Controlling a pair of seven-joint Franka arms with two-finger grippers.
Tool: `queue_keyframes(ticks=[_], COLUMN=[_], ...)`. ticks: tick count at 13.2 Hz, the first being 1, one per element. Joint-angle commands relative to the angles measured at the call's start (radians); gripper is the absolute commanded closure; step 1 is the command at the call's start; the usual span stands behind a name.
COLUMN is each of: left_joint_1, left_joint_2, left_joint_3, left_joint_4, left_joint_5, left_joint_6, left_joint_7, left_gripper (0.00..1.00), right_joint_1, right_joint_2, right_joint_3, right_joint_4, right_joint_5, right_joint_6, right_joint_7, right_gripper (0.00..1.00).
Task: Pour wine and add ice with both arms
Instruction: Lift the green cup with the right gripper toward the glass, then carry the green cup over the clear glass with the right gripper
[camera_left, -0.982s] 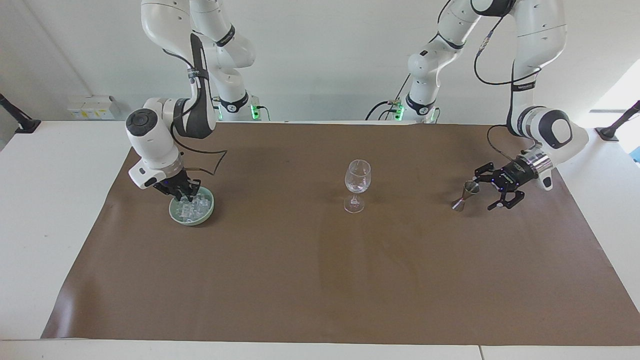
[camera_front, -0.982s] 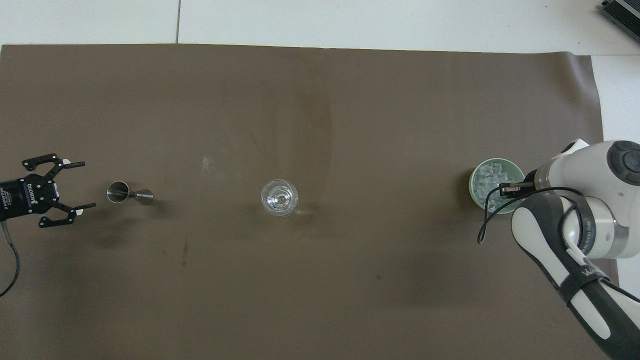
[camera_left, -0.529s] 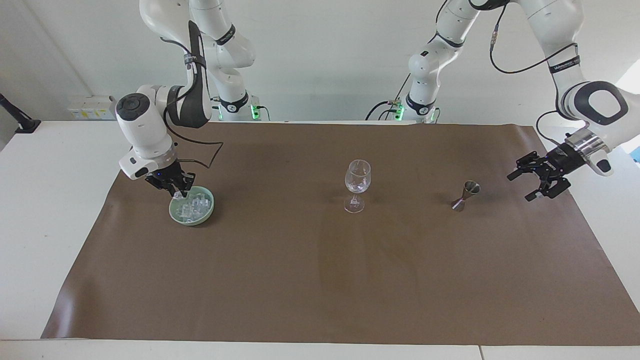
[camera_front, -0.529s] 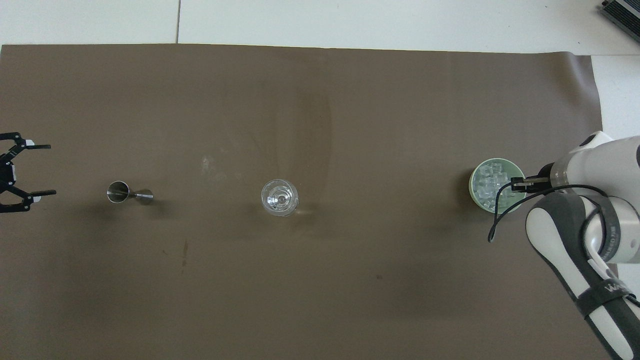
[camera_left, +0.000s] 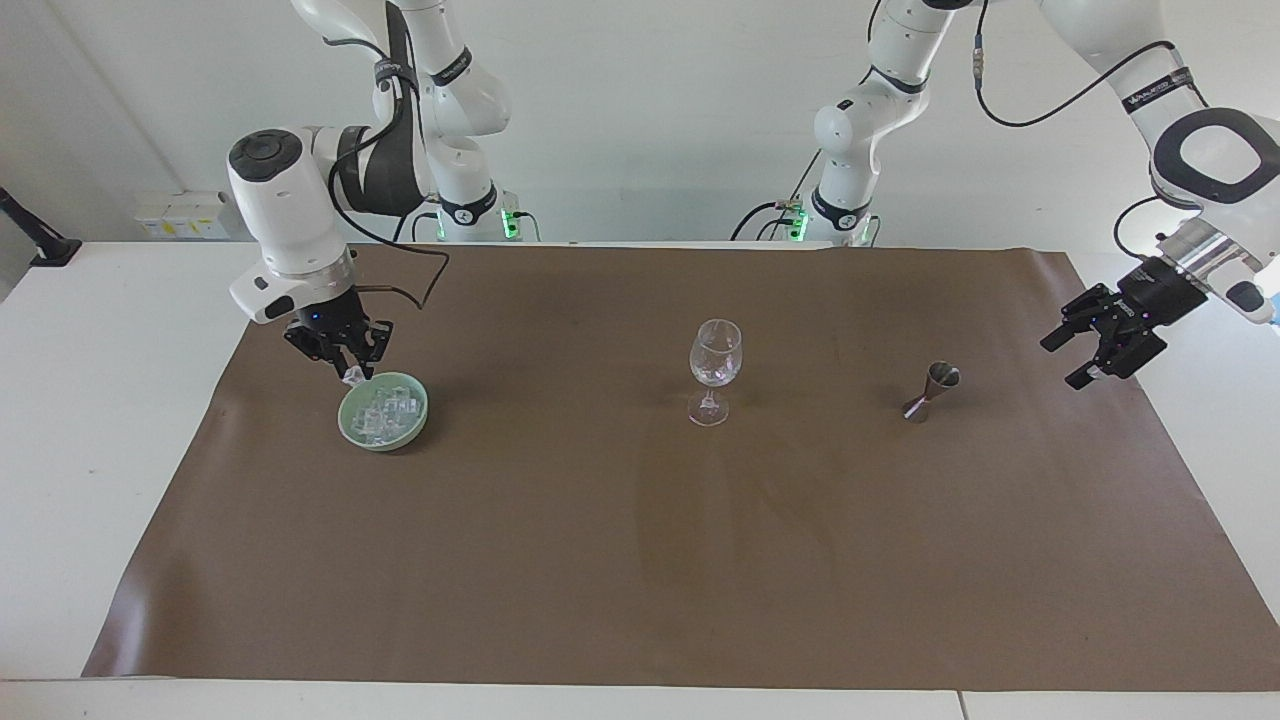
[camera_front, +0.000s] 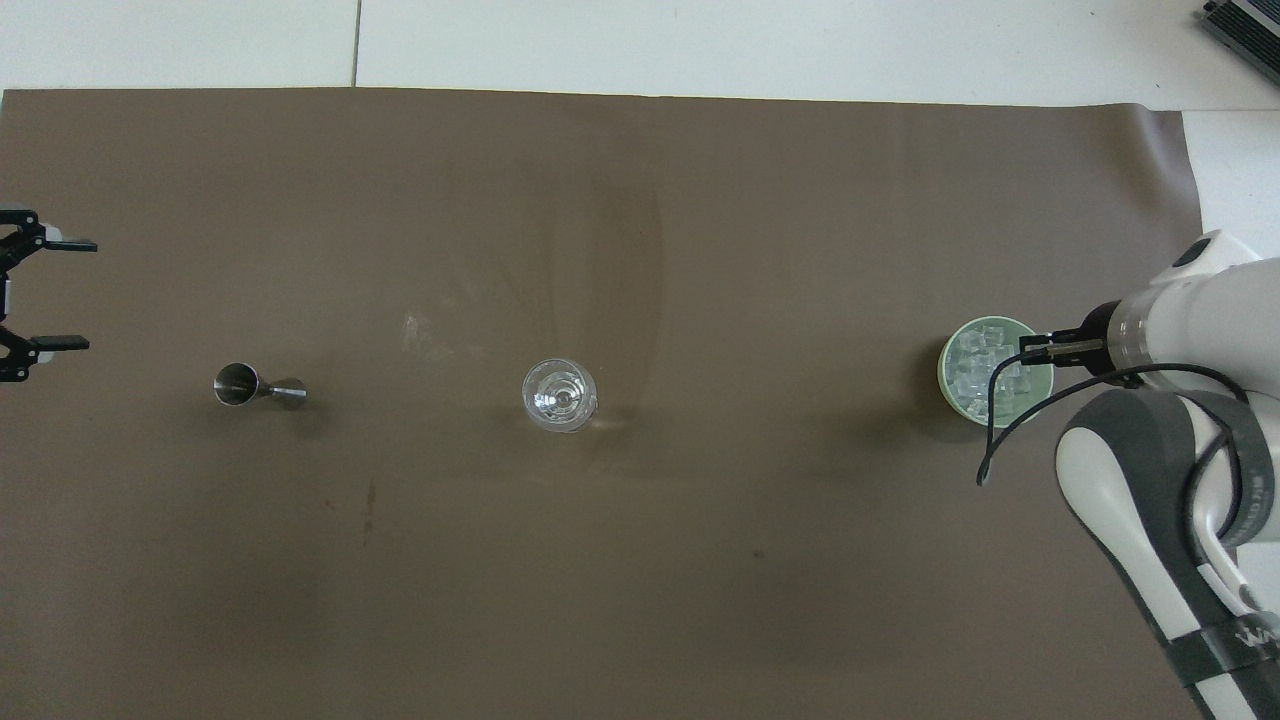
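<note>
Ice (camera_left: 383, 413) heaped in the pale green bowl (camera_left: 412, 432) toward the right arm's end of the tabletop (camera_left: 80, 420), on the brown mat (camera_left: 600, 560). Cubes small and blocky, no long axis to read, no clear pointing direction. One clear cube (camera_left: 352, 375) pinched between the tips of the right hand (camera_left: 351, 373), just above the bowl's rim on the robots' side. Right hand pointing straight down from its wrist, fingers (camera_left: 343, 362) together on that cube; same right hand (camera_front: 1034, 349) over the bowl's (camera_front: 946, 352) edge from overhead, cubes (camera_front: 975, 368) beneath and beside it. Left hand (camera_left: 1082, 357) up in the air over the mat's edge at the left arm's end, fingers spread wide, holding nothing; also at the frame edge overhead (camera_front: 62, 293). Steel jigger (camera_left: 931, 391) standing on the mat between that hand and the wine glass (camera_left: 714, 371), apart from both. Wine glass upright at mid-mat.
</note>
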Motion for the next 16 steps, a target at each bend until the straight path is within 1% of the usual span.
queue_keyframes(ticks=[1,3,5,6,7,9,10,11,12,13,14,16], left_joint_1=[-0.068,-0.114,-0.181,-0.203,-0.215,-0.226,-0.227,-0.227,-0.227,-0.227,-0.227,-0.227], left_joint_2=[-0.089,-0.128,-0.166,-0.184,-0.206,-0.238,-0.244,-0.244,-0.244,-0.244,-0.244,-0.244], left_joint_3=[0.015,0.013,0.013,0.013,0.013,0.013,0.013,0.012,0.004,0.004,0.004,0.005], left_joint_4=[-0.011,-0.013,-0.022,-0.027,-0.033,-0.051,-0.051,-0.045,-0.038,-0.036,-0.037,-0.037], left_joint_5=[0.075,0.132,0.224,0.249,0.269,0.295,0.337,0.388,0.413,0.413,0.414,0.419], left_joint_6=[-0.003,-0.004,-0.006,-0.009,-0.01,-0.021,-0.024,-0.027,-0.042,-0.044,-0.045,-0.065], left_joint_7=[0.0,0.002,0.061,0.104,0.141,0.209,0.262,0.311,0.347,0.391,0.448,0.538], left_gripper=[0.0,0.0,0.0,0.0,0.0,0.0,0.0,0.0,0.0,0.0,0.0,0.0], right_joint_1=[-0.003,-0.003,-0.003,-0.004,-0.003,-0.004,-0.004,-0.004,-0.001,0.006,0.023,0.07], right_joint_2=[-0.028,-0.059,-0.076,-0.076,-0.076,-0.077,-0.076,-0.076,-0.074,-0.074,-0.064,-0.048], right_joint_3=[0.063,0.108,0.18,0.195,0.218,0.276,0.287,0.29,0.295,0.31,0.314,0.315], right_joint_4=[0.061,0.093,0.158,0.189,0.203,0.206,0.206,0.206,0.206,0.194,0.194,0.197], right_joint_5=[-0.002,-0.001,0.051,0.066,0.071,0.073,0.091,0.173,0.256,0.273,0.289,0.318], right_joint_6=[-0.052,-0.074,-0.17,-0.214,-0.235,-0.224,-0.216,-0.215,-0.181,-0.123,-0.1,-0.063], right_joint_7=[0.052,0.055,0.091,0.124,0.131,0.135,0.133,0.133,0.127,0.131,0.139,0.24], right_gripper=[1.0,1.0,1.0,1.0,1.0,1.0,1.0,1.0,1.0,1.0,1.0,1.0])
